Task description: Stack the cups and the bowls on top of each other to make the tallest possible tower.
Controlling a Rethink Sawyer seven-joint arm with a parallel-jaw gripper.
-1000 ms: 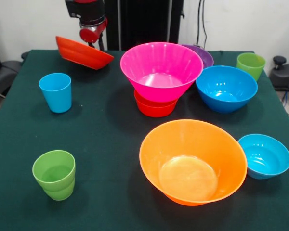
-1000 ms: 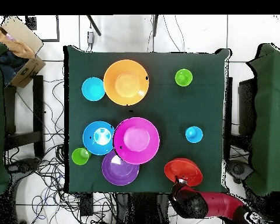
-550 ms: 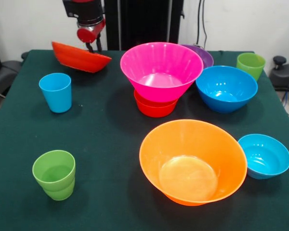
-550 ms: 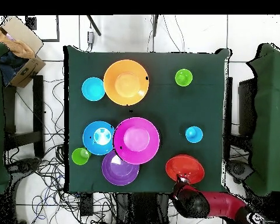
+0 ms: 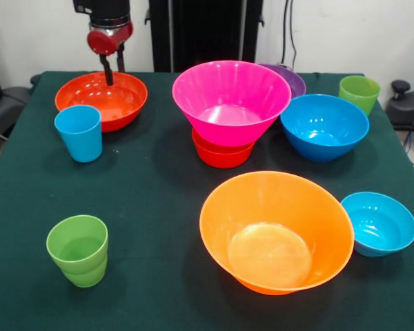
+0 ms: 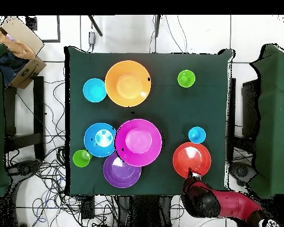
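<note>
Sitting nearest the camera in the front view are the green cup [image 5: 77, 249], which looks like two lime tumblers nested, and the large orange bowl [image 5: 277, 231], with the small blue bowl [image 5: 379, 223] touching or just beside its rim. All are standing upright on the green table [image 5: 159, 200]. Farther back, the sky blue cup [image 5: 79, 132] is standing just in front of the medium red-orange bowl [image 5: 102, 100], so close that the two seem to be touching. At the table's middle the large pink bowl [image 5: 230, 101] is resting on the small red-orange bowl [image 5: 222, 154], making the only tower so far. The blue bowl [image 5: 324, 126] is sitting just beside it, the purple bowl [image 5: 287, 78] is peeking out behind, and a second green cup [image 5: 359, 93] is standing at the far corner.

Farthest back, the gripper [image 5: 112, 63] is hanging over the far rim of the medium red-orange bowl, which is lying flat on the table. One dark finger is reaching down inside the rim and the other is showing behind it, so they are straddling the wall; whether they are pinching it or have let go I cannot tell.

Judging by the layout, the relation that matters is sideways: the pink-topped tower is lying to the right of the gripper in the front view, with bare cloth between. The red-orange bowl is round, so no axis needs matching, and the sky blue cup against it is likely to be nudged.
</note>
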